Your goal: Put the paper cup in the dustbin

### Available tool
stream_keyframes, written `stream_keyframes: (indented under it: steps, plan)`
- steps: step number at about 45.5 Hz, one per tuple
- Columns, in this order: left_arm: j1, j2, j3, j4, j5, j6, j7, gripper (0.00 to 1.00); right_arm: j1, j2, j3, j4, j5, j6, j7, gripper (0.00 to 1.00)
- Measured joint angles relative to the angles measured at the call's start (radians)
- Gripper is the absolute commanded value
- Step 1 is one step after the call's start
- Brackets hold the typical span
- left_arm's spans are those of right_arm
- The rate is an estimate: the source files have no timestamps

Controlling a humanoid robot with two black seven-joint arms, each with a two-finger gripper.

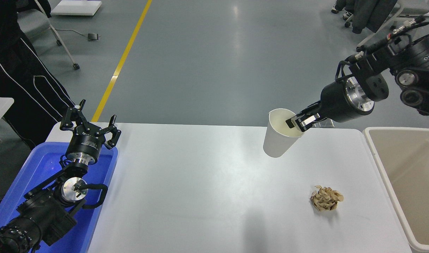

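Observation:
My right gripper (pixel 296 123) is shut on the near rim of the white paper cup (pixel 278 137) and holds it in the air above the table's far right part, tilted a little. The cup's cream inside faces up. The beige dustbin (pixel 394 175) stands off the table's right edge, to the right of and below the cup; its inside shows nothing. My left arm is parked at the lower left, its gripper (pixel 89 123) open over the blue tub.
A crumpled tan paper wad (pixel 326 199) lies on the white table (pixel 200 189) at the right front. A bright blue tub (pixel 45 168) sits at the table's left edge. A person in black stands at the far left. Chairs stand on the floor behind.

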Motion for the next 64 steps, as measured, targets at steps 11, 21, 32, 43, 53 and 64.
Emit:
stream_keyframes:
  steps: [11, 21, 32, 43, 53, 64]
  plan:
    - [0.000, 0.000, 0.000, 0.000, 0.000, 0.000, 0.000, 1.00, -0.075, -0.150, 0.001, -0.033, 0.005, -0.054, 0.000, 0.00]
    - [0.000, 0.000, 0.000, 0.000, 0.000, 0.000, 0.000, 1.00, -0.147, -0.308, 0.001, -0.103, 0.070, -0.099, 0.002, 0.00]
    - [0.000, 0.001, 0.000, 0.001, 0.000, 0.000, 0.000, 1.00, -0.286, -0.383, -0.001, -0.309, 0.160, -0.168, 0.007, 0.00]
    - [0.000, 0.001, 0.000, 0.001, 0.000, 0.000, 0.000, 1.00, -0.424, -0.328, 0.001, -0.591, 0.281, -0.214, 0.029, 0.00]
    - [0.000, 0.002, 0.000, 0.001, 0.000, 0.000, 0.000, 1.00, -0.543, -0.245, 0.002, -0.832, 0.424, -0.265, 0.039, 0.00]
    - [0.000, 0.002, 0.000, 0.001, 0.000, 0.000, 0.000, 1.00, -0.679, -0.087, 0.001, -1.093, 0.576, -0.353, 0.058, 0.00]
